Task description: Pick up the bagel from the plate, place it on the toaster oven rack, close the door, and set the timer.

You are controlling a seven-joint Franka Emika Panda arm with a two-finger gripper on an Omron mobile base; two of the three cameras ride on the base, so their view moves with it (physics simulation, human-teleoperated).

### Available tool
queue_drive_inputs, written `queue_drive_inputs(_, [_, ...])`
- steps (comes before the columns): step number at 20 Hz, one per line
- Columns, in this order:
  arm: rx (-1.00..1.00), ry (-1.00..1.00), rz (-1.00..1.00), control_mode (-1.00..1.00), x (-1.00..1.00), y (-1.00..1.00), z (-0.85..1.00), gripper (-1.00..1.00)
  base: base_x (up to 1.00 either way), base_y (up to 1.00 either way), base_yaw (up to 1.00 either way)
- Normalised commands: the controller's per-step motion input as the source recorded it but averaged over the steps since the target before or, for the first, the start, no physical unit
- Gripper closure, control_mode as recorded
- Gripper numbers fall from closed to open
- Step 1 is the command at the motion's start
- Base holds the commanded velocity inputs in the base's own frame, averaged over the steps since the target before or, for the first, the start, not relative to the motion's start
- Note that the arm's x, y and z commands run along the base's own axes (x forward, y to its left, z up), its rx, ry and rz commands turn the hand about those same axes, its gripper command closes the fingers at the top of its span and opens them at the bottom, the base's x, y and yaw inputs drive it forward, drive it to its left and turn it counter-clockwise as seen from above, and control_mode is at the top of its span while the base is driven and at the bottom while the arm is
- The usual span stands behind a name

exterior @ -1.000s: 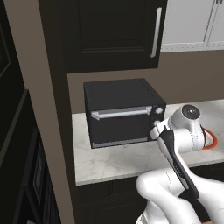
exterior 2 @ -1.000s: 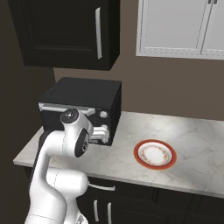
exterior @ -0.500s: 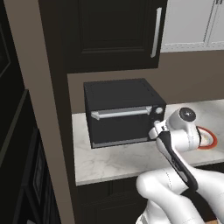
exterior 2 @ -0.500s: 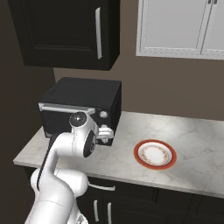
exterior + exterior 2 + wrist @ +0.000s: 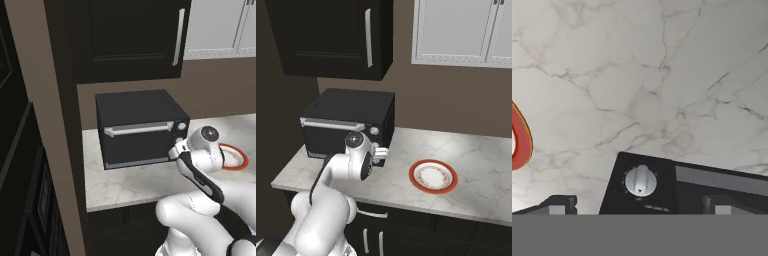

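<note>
**Timer step: open claw lined up on the knob, door already shut**

Left to right in the right base view: oven (image 5: 348, 117), claw (image 5: 383, 152), plate (image 5: 433, 176), all on the marble surface (image 5: 481, 160).

Step in hand, judged: setting the timer. The door (image 5: 135, 145) is closed flat, its handle (image 5: 137, 129) level across the top. The plate holds no bagel, so the bagel is most likely inside on the rack. The dark window hides both, so this can't be confirmed.

Claw state: jaws spread wide, gripping nothing. It hangs just beside the oven's right front corner, apart from it. In the hand view one fingertip (image 5: 559, 204) sits at 7 o'clock and the other at 5 o'clock. The knob (image 5: 640, 180) lies between them at 6 o'clock, and the plate rim is at 9 o'clock.

Doing it well:
- Keep the knob centred between the tips and go straight in along the knob's axis.
- Close only once both tips flank the knob's sides. Closing early would pinch the face and slip.
- Turn by rolling the wrist, not by swinging the arm, or the tips will drag off.
- Stay off the handle so the door isn't pulled open.
- The knob is small and smooth-looking, so grip it firmly before turning.

Counts:
- oven 1
- door 1
- handle 1
- knobs 2; can't tell whether there is a third
- claw 1, fingertips 2
- plate 1
</note>
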Motion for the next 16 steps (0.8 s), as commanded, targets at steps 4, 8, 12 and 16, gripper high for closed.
queue_drive_inputs(4, [0.0,0.02,0.0,-1.0,0.22,-0.02,-0.12,-1.0,0.0,0.0,0.0])
queue_drive_inputs(8, [0.0,0.09,0.0,-1.0,0.11,0.0,-0.06,-1.0,0.0,0.0,0.0])
queue_drive_inputs(12, [0.0,0.09,0.0,-1.0,0.09,0.0,-0.05,-1.0,0.0,0.0,0.0])
queue_drive_inputs(16, [0.0,0.08,0.0,-1.0,0.03,0.0,-0.07,-1.0,0.0,0.0,0.0])
